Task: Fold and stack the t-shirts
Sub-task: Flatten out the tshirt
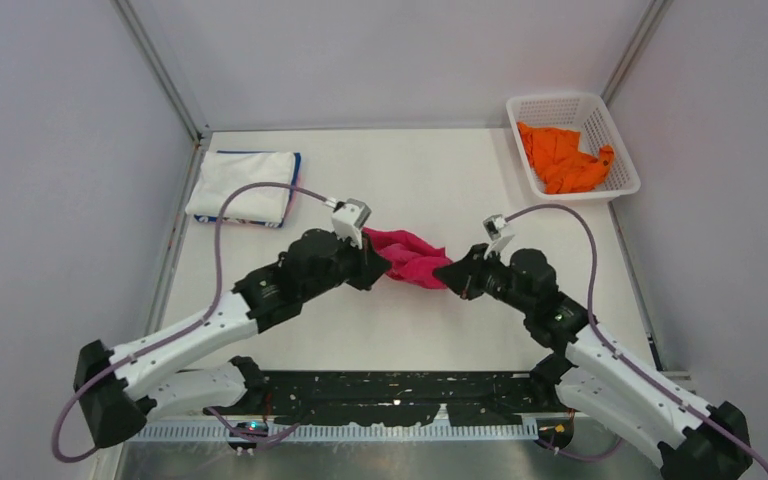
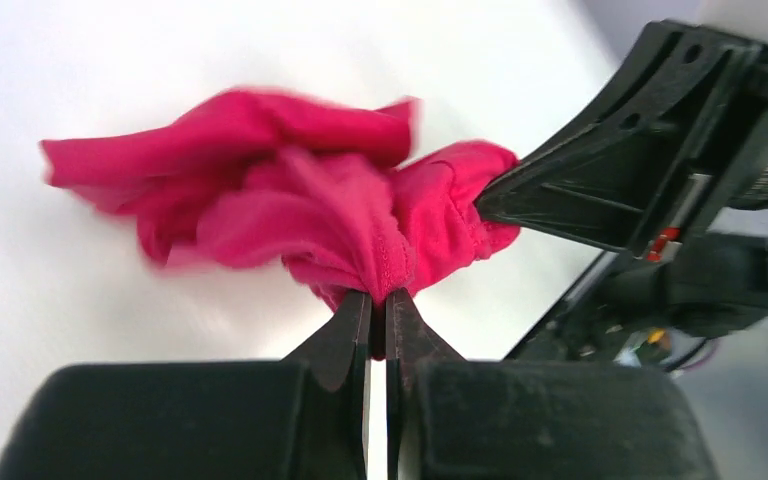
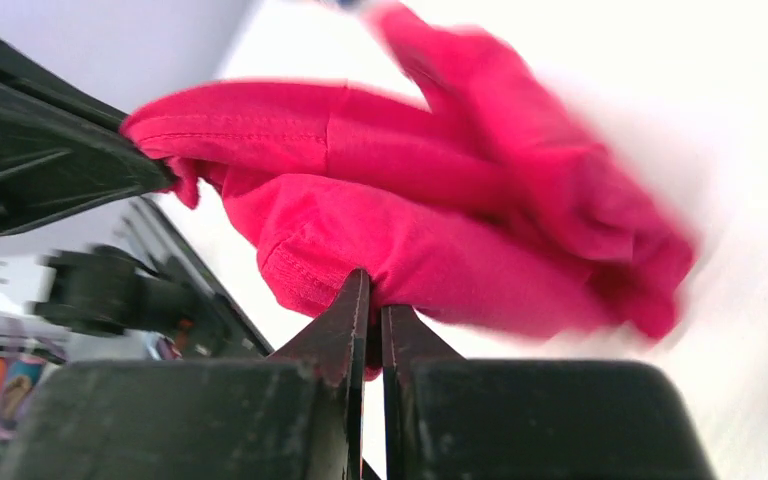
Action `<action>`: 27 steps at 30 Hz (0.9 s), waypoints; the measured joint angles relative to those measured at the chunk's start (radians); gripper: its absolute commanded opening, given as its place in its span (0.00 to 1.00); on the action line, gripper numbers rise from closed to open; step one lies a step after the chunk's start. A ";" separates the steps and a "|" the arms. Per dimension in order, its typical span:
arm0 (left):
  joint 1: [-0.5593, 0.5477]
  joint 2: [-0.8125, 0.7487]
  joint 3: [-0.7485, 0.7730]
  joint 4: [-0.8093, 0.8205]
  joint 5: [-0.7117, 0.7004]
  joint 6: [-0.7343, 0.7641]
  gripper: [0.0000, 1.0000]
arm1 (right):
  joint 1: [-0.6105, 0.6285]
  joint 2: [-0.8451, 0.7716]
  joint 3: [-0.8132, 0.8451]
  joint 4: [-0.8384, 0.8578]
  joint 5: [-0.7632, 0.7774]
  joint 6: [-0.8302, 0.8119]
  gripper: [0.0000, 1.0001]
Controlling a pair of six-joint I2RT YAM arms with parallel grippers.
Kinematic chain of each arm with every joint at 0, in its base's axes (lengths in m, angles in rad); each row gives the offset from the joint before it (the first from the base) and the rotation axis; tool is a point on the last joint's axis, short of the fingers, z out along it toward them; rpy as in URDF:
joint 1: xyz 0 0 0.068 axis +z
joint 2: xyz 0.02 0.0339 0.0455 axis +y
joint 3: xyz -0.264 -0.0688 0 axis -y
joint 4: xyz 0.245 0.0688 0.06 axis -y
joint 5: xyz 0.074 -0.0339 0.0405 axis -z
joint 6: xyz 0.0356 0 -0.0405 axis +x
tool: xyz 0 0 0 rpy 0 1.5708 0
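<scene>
A magenta-pink t-shirt point(image 1: 412, 258) hangs bunched between my two grippers over the middle of the table. My left gripper point(image 1: 378, 262) is shut on its left end; the left wrist view shows the cloth point(image 2: 290, 205) pinched between the fingertips point(image 2: 355, 320). My right gripper point(image 1: 448, 274) is shut on its right end; the right wrist view shows the shirt point(image 3: 430, 210) clamped there. A folded white t-shirt point(image 1: 242, 185) with blue edges lies at the far left. An orange t-shirt point(image 1: 562, 158) lies crumpled in the basket.
A white plastic lattice basket point(image 1: 622, 150) stands at the far right corner. Walls and frame posts close in the table on three sides. The arms' black base rail point(image 1: 380, 395) runs along the near edge.
</scene>
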 measured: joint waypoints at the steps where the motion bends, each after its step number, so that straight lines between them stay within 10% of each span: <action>1: 0.000 -0.045 0.008 -0.001 0.001 0.003 0.00 | 0.000 -0.040 0.026 -0.002 -0.003 -0.001 0.05; 11: 0.000 -0.200 0.349 -0.050 0.006 0.084 0.00 | 0.000 -0.139 0.494 -0.064 -0.048 -0.034 0.05; 27: -0.005 -0.029 1.084 -0.312 -0.067 0.303 0.00 | 0.004 0.215 1.374 -0.384 -0.122 -0.126 0.05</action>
